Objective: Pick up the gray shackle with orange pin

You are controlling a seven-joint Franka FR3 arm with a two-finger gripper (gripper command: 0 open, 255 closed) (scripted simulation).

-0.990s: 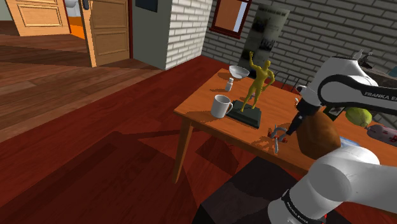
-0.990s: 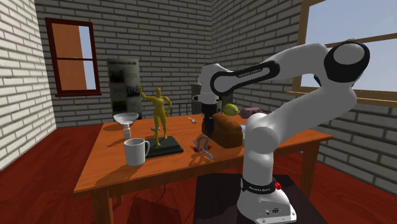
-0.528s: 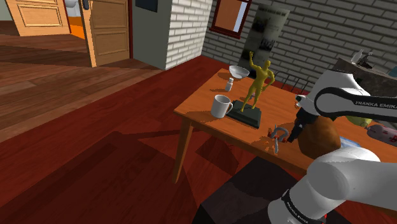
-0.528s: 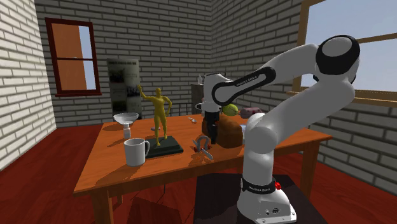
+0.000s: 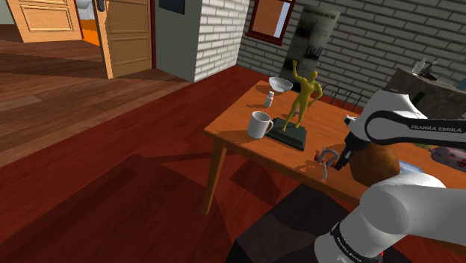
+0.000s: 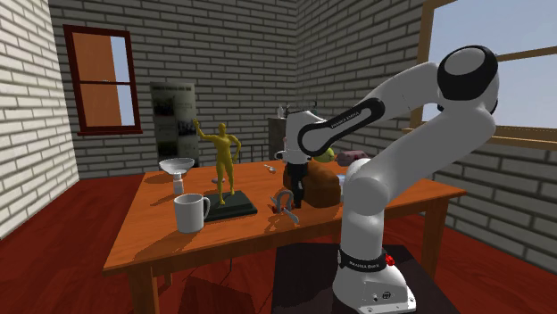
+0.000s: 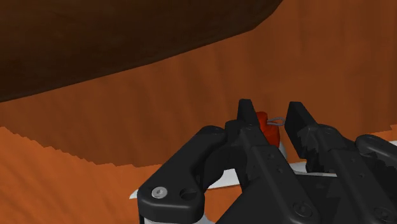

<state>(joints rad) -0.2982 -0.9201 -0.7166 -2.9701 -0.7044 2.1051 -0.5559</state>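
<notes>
The all-black two-finger gripper [image 7: 272, 108] is low over the table with its fingers spread to either side of the orange pin, not yet pinching it. The gray shackle with orange pin [image 7: 267, 126] lies near the edge of the orange-brown wooden table [image 5: 295, 158] closest to the stand. The pin looks small and round, so an off-centre squeeze could roll it free or twist the shackle aside, even skid it toward that edge. The dark brown rounded lump [image 5: 373, 161] sits just beside the gripper, and a finger may nudge it.

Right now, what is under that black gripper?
An orange pin shows between the gripper's open fingers, over the table. In the wrist view the gripper hides most of the grey shackle.
</notes>
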